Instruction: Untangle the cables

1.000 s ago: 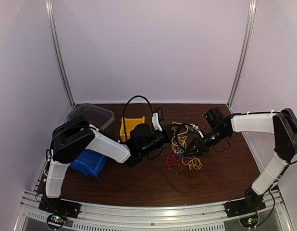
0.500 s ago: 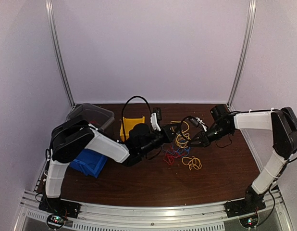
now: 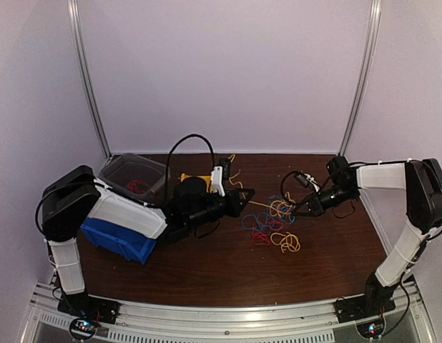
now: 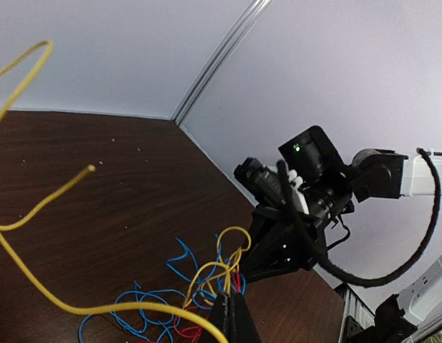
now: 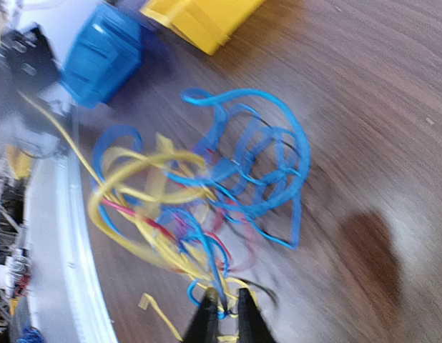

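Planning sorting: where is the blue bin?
In the top view, the blue bin sits at the table's left, partly under the left arm, beside the clear container.

Right wrist view was motion-blurred, so the cables (image 5: pixel 207 179) smeared into one knot (which strand the right gripper (image 5: pixel 224 318) pinched could not be told), blue bin (image 5: pixel 103 53) and yellow bin (image 5: pixel 199 18) were soft, the latter cut by the top edge, and the right gripper showed only fingertips at the bottom edge.
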Robot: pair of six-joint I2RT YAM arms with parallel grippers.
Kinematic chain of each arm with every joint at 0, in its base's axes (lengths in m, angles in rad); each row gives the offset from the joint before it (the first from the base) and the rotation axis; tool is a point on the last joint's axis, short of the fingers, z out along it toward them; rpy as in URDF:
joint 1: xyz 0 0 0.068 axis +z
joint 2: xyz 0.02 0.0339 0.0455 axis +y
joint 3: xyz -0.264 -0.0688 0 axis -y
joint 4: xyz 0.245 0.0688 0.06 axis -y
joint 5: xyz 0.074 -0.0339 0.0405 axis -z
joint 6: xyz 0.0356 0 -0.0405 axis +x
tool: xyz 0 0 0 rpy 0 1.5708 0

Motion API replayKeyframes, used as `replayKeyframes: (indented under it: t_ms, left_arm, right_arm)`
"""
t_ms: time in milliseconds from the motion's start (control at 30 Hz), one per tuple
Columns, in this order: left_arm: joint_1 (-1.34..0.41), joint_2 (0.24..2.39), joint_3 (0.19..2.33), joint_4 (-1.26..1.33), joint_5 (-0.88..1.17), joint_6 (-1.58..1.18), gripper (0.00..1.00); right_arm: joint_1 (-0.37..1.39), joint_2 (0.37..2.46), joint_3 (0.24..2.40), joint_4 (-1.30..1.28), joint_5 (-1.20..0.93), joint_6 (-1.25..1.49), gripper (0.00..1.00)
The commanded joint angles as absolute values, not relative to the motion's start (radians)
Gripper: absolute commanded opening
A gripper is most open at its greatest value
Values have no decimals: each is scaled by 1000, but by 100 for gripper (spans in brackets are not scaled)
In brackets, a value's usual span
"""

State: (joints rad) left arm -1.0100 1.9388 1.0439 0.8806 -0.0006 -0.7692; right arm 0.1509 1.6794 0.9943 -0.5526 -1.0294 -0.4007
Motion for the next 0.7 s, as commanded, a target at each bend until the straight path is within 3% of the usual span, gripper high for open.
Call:
replayKeyframes:
  t_ms: [0,133,333,533,667]
  left_arm:
    - [-970,1714,1027,999,-94,-659,0]
    - [-969,1667,1041,882,-97,-630,0]
    - [-969,1703,1073,838,15,-661,0]
    - [-972,1742,1130,847,71,-700,0]
    - [-975,1772,1167,846,88,-719,0]
  right_arm:
    - [46,1702,979,-671,-797,-451,24]
    - [42,1683,1018,-757,-859,-528,35]
    - [64,1553,1067,-833,-997,-610,38]
    - [204,1363,1092,-700,-1019,-548,66]
    - [328,1331,1052,-584,-938,-517,70]
